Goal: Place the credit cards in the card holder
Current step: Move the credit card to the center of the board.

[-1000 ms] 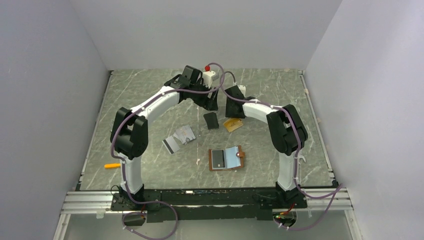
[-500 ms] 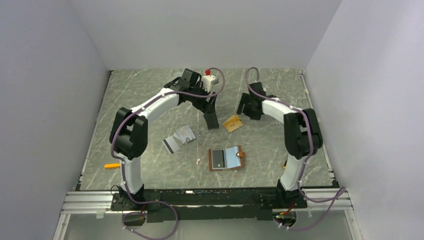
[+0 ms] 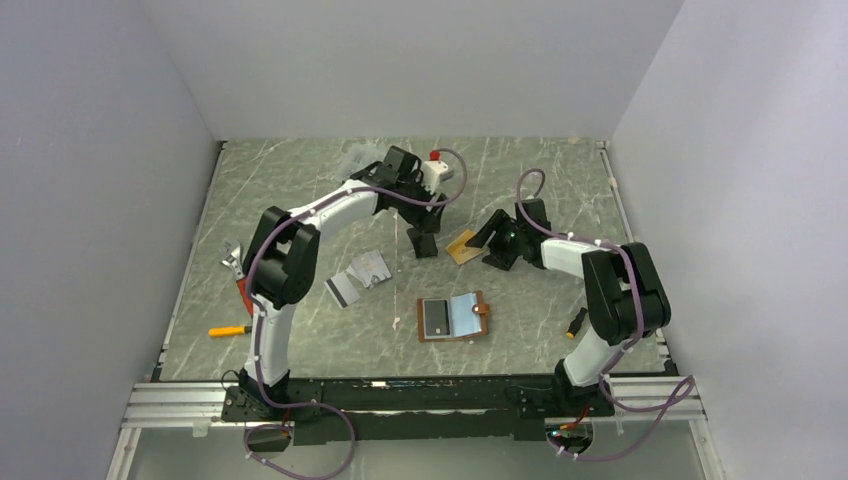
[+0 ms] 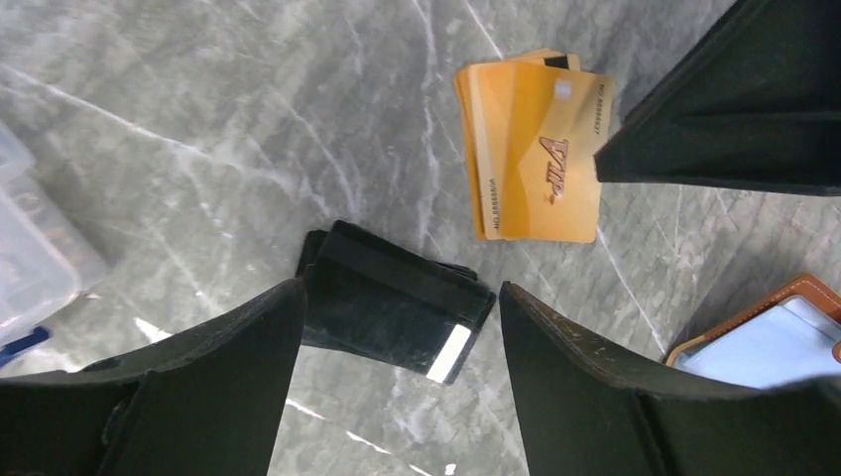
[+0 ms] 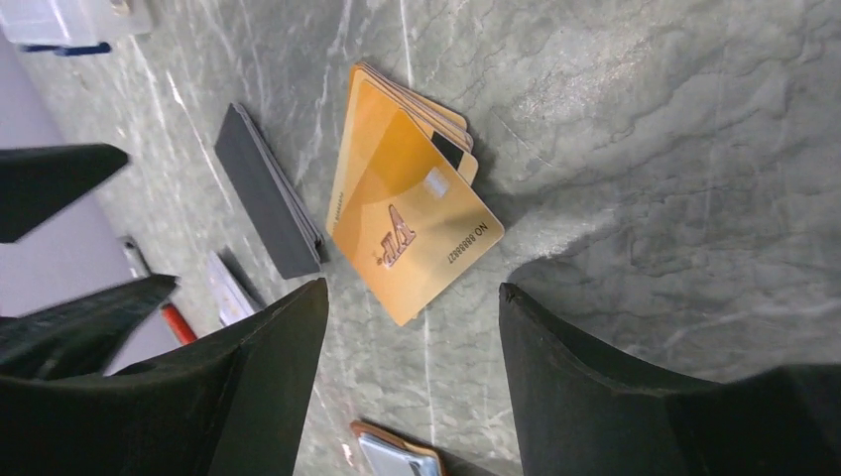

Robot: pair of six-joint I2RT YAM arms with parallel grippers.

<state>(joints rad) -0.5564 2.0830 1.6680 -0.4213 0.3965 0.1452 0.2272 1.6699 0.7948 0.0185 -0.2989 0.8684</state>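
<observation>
A fanned stack of orange credit cards [image 3: 464, 247] [image 4: 536, 149] [image 5: 407, 208] lies on the marble table. My right gripper [image 3: 487, 247] [image 5: 412, 290] stands open just off the stack's near corner, holding nothing. Silver-grey credit cards [image 3: 358, 275] lie spread further left. The brown card holder [image 3: 452, 317] [image 4: 783, 337] [image 5: 397, 451] lies open with its clear sleeves up, near the table's middle. My left gripper [image 3: 425, 238] [image 4: 395, 290] is open over a small flat black rectangle [image 4: 392, 297] [image 5: 268, 193], gripping nothing.
A clear compartment box [image 4: 30, 248] sits at the back left. An orange-handled tool [image 3: 225, 330] and a wrench [image 3: 232, 258] lie by the left arm. Another small tool [image 3: 577, 322] lies beside the right arm. Grey walls close in three sides.
The right arm has swung back, bringing its gripper beside the orange cards. The left gripper has lowered over the black rectangle.
</observation>
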